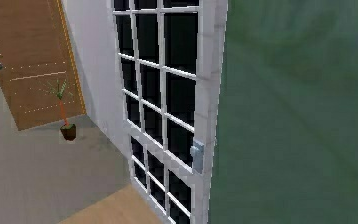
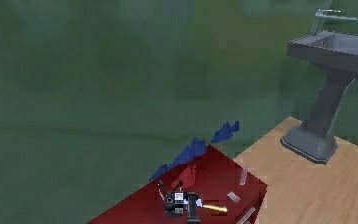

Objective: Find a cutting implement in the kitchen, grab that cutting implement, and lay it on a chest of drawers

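In the arm side view, a dark red flat-topped piece of furniture [image 2: 202,180] fills the bottom middle. The gripper [image 2: 177,200] shows as a small dark body low over this red top, with the arm's dark bar just right of it. A short yellow object [image 2: 217,208] lies on the red surface to the gripper's right. I cannot tell whether the gripper holds anything. A jagged blue object [image 2: 202,145] runs along the far edge of the red top.
A grey pedestal sink [image 2: 327,60] stands on wooden floor at the arm side view's right, against a green wall [image 2: 107,70]. In the forward view a white-framed glass-paned door [image 1: 162,90] is close ahead, with a wooden door [image 1: 27,60] and a potted plant [image 1: 65,118] at the left.
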Controlling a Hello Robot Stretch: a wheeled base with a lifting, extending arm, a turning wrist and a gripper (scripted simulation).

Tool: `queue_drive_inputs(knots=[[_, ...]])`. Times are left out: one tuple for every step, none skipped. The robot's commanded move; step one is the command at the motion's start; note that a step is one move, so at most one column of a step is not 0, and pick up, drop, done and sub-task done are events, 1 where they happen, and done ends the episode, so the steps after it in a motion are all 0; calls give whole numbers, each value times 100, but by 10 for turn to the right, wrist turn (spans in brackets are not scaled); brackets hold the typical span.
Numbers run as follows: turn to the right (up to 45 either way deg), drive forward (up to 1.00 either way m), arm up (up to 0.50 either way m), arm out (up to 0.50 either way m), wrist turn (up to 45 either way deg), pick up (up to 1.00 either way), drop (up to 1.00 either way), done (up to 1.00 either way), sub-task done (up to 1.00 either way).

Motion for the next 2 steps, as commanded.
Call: queue_drive_inputs(knots=[[0, 0, 0, -8, 0, 0, 0, 0, 0], [0, 0, 0, 0, 0, 0, 0, 100, 0]])
